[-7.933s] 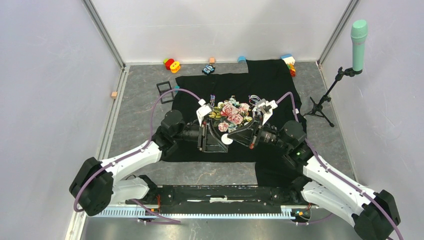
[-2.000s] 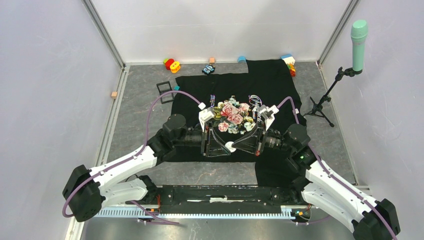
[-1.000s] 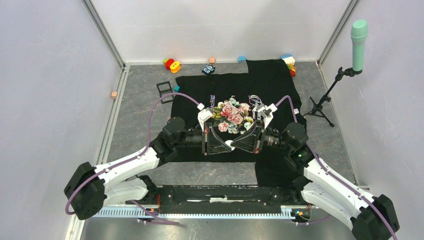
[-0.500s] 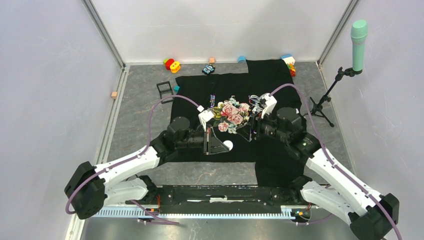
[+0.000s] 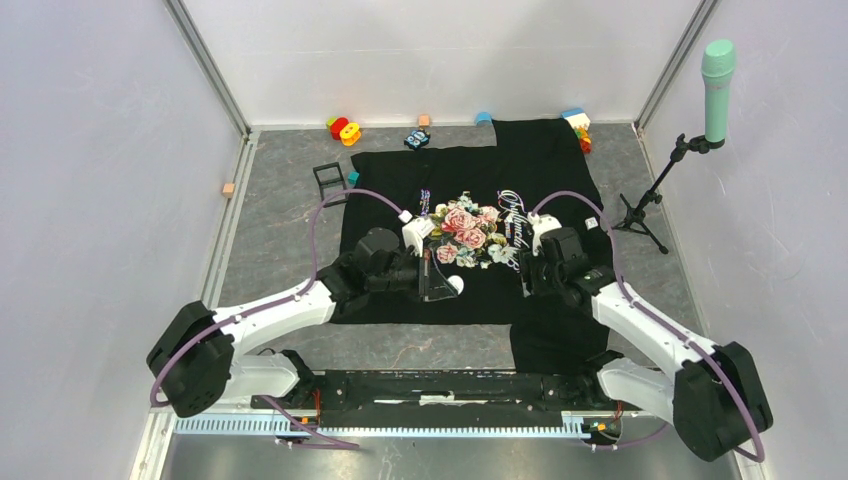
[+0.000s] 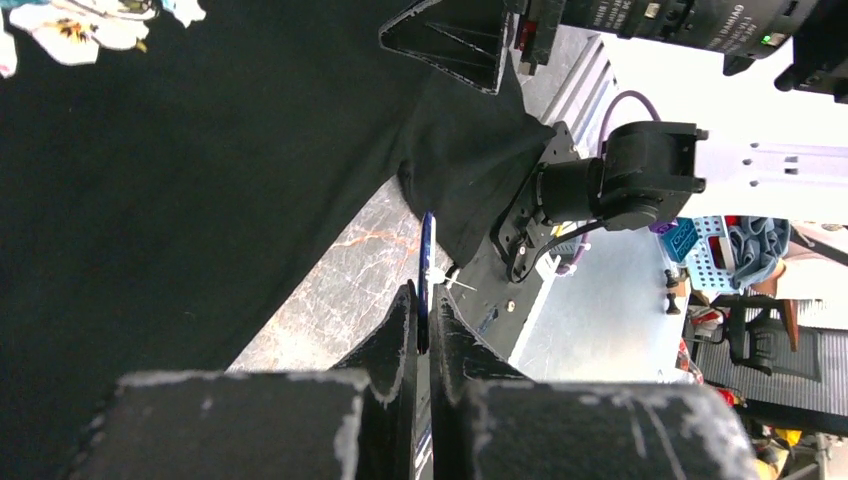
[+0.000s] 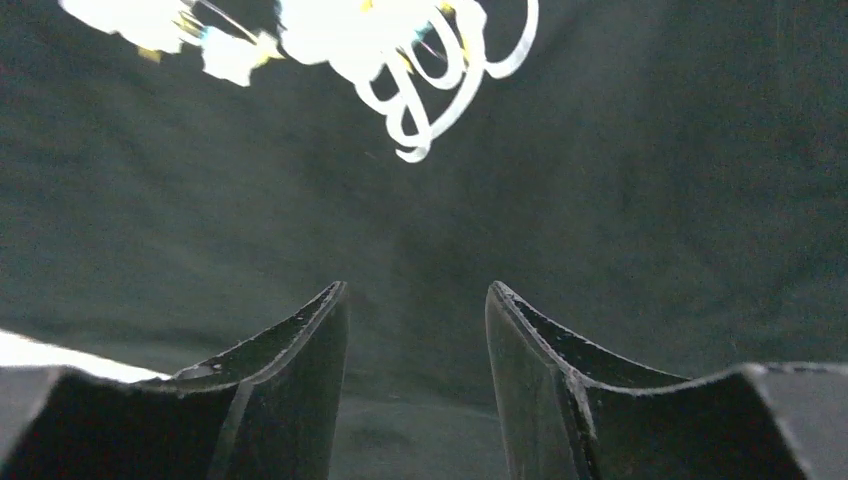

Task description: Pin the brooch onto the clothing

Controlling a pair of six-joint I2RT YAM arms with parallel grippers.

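The brooch [image 6: 425, 262] shows edge-on as a thin blue disc with its pin sticking out to the right, and my left gripper [image 6: 424, 300] is shut on it. From above, the brooch [image 5: 455, 285] shows its pale back, held by the left gripper [image 5: 447, 283] just over the near part of the clothing [image 5: 540, 170], a black T-shirt with a rose print [image 5: 465, 226]. My right gripper [image 7: 415, 290] is open with nothing between its fingers, hovering low over the black cloth below the pale lettering [image 7: 440, 90]. It stands apart, to the right of the brooch [image 5: 524, 268].
A black square frame [image 5: 330, 180] and a teal cube [image 5: 353, 177] lie left of the shirt. Small toys [image 5: 343, 129] sit along the back wall, with coloured blocks [image 5: 578, 125] at the back right. A microphone stand [image 5: 650, 200] rises at the right. An orange cube [image 5: 228, 189] lies far left.
The right gripper has let go of the brooch, opened, and swung away to the right over the shirt. The left gripper has taken the brooch and has shifted slightly right.
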